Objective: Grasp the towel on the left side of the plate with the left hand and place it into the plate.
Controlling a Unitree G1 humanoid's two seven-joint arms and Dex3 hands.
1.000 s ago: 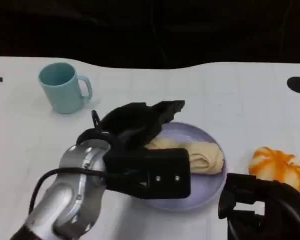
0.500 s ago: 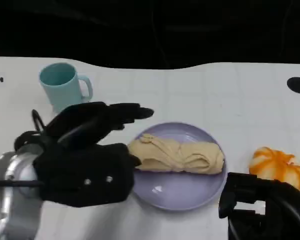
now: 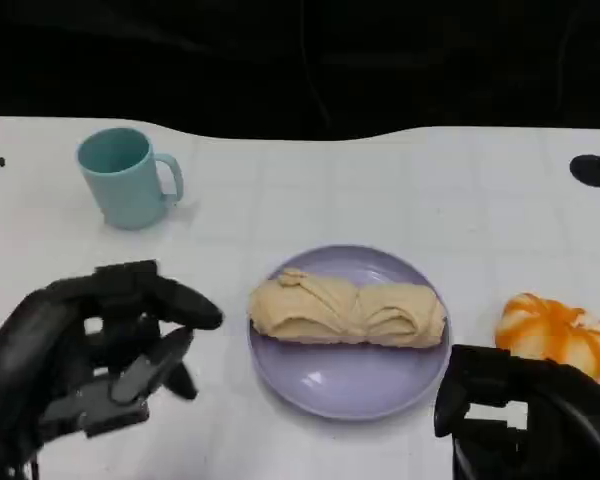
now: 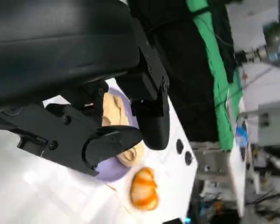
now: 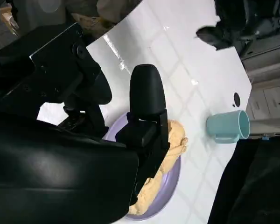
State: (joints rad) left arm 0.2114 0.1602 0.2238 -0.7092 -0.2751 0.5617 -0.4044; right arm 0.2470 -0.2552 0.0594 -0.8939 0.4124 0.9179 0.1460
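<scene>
A beige rolled towel [image 3: 347,311] lies across the lavender plate [image 3: 350,385] in the middle of the table. The towel [image 4: 113,106] and plate [image 4: 109,169] peek out past the fingers in the left wrist view; the towel [image 5: 164,158] on the plate [image 5: 170,182] also appears in the right wrist view. My left hand [image 3: 80,350] is raised over the table's left front, well clear of the plate, fingers closing and holding nothing. My right hand [image 3: 525,420] rests at the lower right near the plate's rim, its fingers curled, nothing seen in it.
A teal mug [image 3: 128,177] stands at the back left. An orange and white pumpkin [image 3: 555,335] sits right of the plate, close to my right hand. A black round mark [image 3: 592,169] lies at the far right, and the table's dark far edge runs behind.
My left hand has let go of the towel on the plate and drawn back left and toward me, from over the plate's left rim to the table's front left.
</scene>
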